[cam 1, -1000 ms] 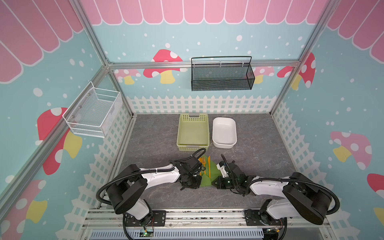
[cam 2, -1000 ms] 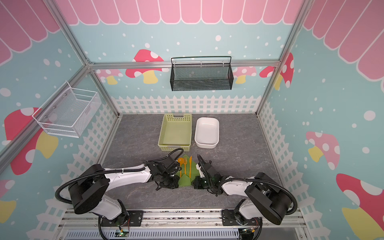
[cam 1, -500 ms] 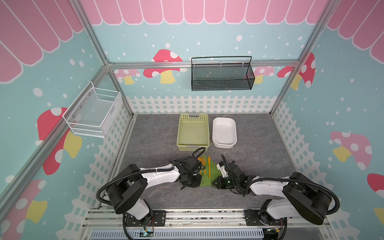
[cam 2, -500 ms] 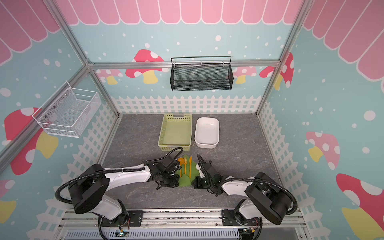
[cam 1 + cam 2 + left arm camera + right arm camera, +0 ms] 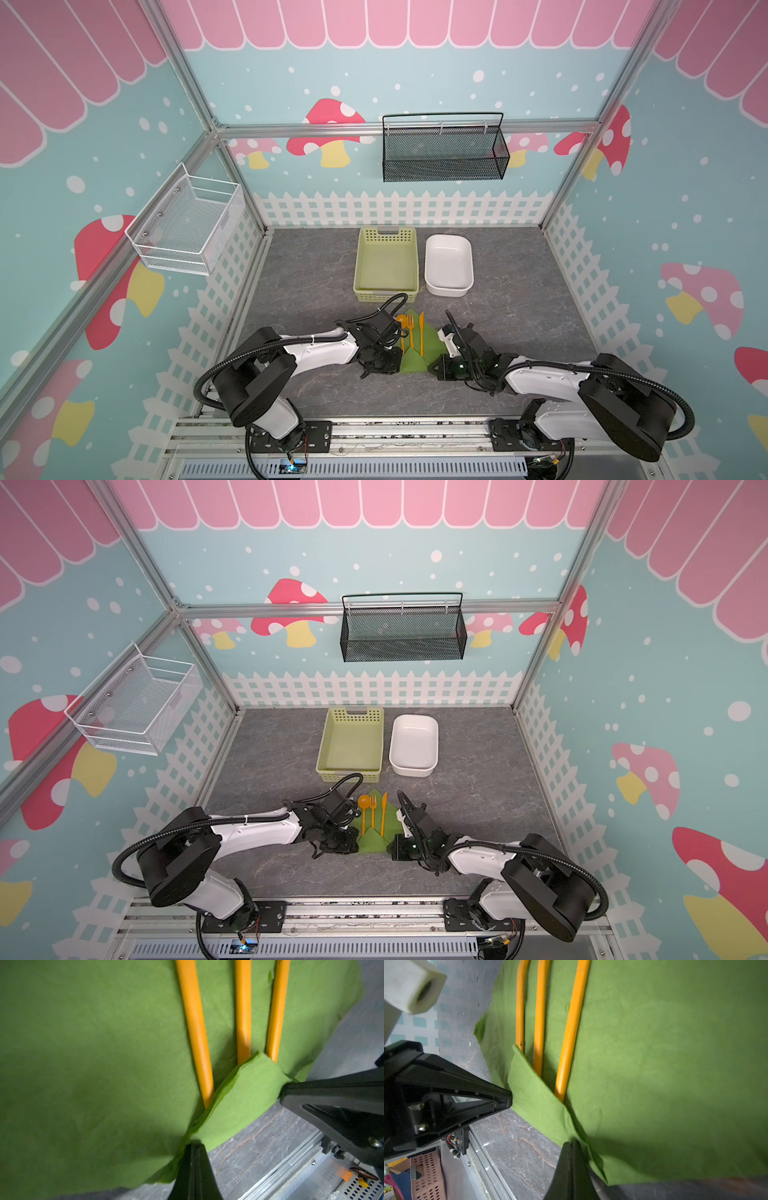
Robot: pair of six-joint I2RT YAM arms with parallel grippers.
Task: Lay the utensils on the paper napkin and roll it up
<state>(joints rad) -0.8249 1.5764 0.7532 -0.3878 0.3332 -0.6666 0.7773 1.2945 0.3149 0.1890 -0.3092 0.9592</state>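
Observation:
The green paper napkin [image 5: 430,341] lies on the grey table near the front, one corner pointing away. On it lie the orange utensils side by side: spoon [image 5: 401,321], fork [image 5: 411,330] and knife [image 5: 421,328]. The napkin's near corner is folded up over the handle ends [image 5: 242,1022], forming a flap [image 5: 533,1097]. My left gripper [image 5: 192,1147] is shut on the left end of that fold. My right gripper [image 5: 572,1145] is shut on the right end. The paper is lifted slightly at both tips. In both top views the grippers [image 5: 358,845] [image 5: 389,846] flank the flap [image 5: 370,840].
A pale yellow-green perforated basket [image 5: 387,233] and a white dish [image 5: 449,287] stand just behind the napkin. A black wire basket [image 5: 442,153] hangs on the back wall, a white one [image 5: 187,228] on the left wall. The metal rail [image 5: 374,432] runs along the front edge.
The folded flap has come a little farther over the handle ends. Both grippers stay shut at the fold's ends and have barely moved.

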